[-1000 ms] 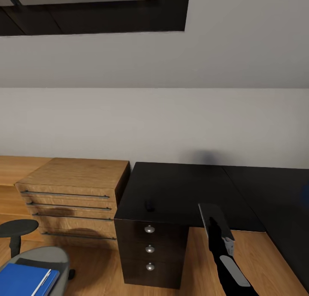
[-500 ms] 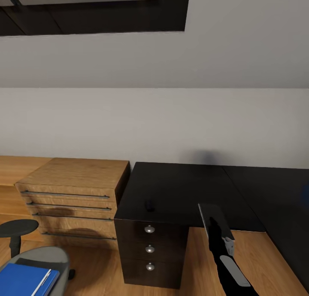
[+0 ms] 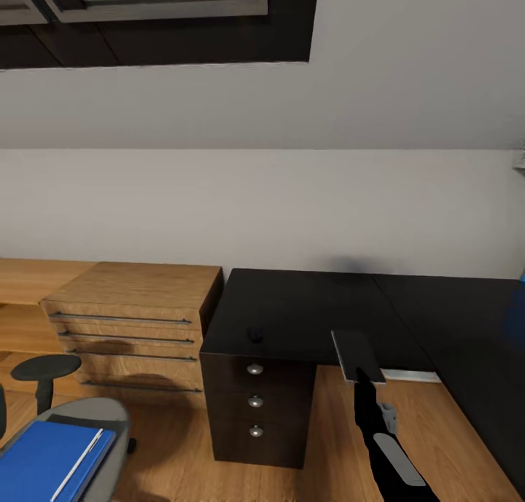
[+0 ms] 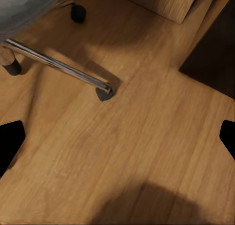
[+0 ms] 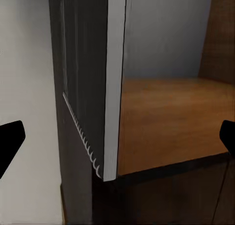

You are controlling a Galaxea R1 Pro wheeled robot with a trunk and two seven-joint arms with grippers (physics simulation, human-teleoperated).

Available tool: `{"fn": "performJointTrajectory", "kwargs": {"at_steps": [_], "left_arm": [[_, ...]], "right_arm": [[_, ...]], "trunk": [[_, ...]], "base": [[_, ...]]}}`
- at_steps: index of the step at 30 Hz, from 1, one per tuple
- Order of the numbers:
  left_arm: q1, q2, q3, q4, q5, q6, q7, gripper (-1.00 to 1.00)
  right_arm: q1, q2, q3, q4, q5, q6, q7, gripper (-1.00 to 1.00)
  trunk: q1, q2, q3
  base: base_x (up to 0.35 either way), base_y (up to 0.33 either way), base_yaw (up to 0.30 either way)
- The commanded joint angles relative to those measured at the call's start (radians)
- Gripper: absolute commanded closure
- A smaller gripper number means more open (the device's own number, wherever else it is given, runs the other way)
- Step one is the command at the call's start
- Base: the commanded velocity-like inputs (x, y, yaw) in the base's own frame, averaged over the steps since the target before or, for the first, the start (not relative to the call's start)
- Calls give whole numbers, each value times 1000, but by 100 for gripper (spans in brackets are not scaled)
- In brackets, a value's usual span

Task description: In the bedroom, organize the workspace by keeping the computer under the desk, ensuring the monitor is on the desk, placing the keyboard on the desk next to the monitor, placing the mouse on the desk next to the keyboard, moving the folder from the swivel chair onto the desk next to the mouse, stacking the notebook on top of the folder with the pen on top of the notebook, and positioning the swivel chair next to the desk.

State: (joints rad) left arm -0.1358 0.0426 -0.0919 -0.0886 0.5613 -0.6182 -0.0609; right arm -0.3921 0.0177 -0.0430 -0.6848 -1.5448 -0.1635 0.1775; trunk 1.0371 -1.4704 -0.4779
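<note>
My right gripper [image 3: 363,390] is open and empty near the notebook [image 3: 356,356], a dark grey square at the desk's front edge. In the right wrist view the notebook [image 5: 90,88] is edge-on, with wire spiral and white page edge beyond the open fingers of the right gripper [image 5: 117,142]. The small black mouse [image 3: 255,334] lies on the desk above the drawer unit [image 3: 255,400]. The blue folder [image 3: 51,462] rests on the swivel chair [image 3: 95,414], a pale pen [image 3: 79,463] lying on it. My left gripper [image 4: 117,142] hangs open over the wooden floor beside the chair's chrome leg [image 4: 58,66].
A light wooden chest of drawers [image 3: 135,298] stands against the wall left of the desk. The desk's long wing [image 3: 467,342] runs down the right side, with wooden floor [image 3: 437,444] between it and the drawer unit. Chair casters [image 4: 104,93] sit close to my left hand.
The whole view has shifted, so the camera moved; more of the chair and folder shows. The notebook sits higher in the view, still at the desk's front edge.
</note>
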Motion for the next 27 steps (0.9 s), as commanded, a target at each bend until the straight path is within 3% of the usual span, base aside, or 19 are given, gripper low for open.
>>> {"fn": "performJointTrajectory", "kwargs": {"at_steps": [1,7,20,27], "left_arm": [[-1,0,-8,1,11,-3,-5,-100],[-1,0,-9,1,11,-3,-5,-100],[-1,0,-9,1,11,-3,-5,-100],[-1,0,-9,1,11,-3,-5,-100]], "right_arm": [[-1,1,-1,1,-11,-1,7,-100],[-1,1,-1,1,-11,-1,7,-100],[-1,1,0,1,-11,1,8,-100],[-1,1,0,1,-11,1,8,-100]], "trunk": [[-1,-1,-1],[-1,-1,-1],[-1,-1,-1],[-1,-1,-1]], "base": [[-260,0,0],[-200,0,0],[-51,0,0],[-239,0,0]]}}
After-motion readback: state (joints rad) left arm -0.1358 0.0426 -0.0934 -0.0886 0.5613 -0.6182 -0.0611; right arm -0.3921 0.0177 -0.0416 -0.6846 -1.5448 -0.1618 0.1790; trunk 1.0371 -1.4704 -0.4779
